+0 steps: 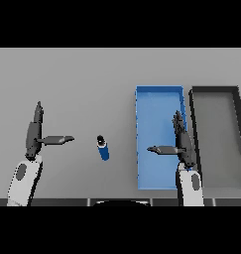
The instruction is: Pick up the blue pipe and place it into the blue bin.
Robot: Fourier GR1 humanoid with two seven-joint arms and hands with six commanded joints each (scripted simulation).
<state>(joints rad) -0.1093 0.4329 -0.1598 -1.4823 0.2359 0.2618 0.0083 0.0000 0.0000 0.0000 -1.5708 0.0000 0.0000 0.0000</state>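
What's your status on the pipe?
Left hand and right hand open, empty. Blue pipe on table, untouched. Blue bin right of it, path clear.

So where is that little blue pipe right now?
The blue pipe lies on the grey table near the middle of the head view, between the left hand and the blue bin.

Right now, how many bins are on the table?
2. The blue bin sits right of the blue pipe, partly under the right hand. The dark grey bin stands beside it, at the table's right edge. None seems hidden.
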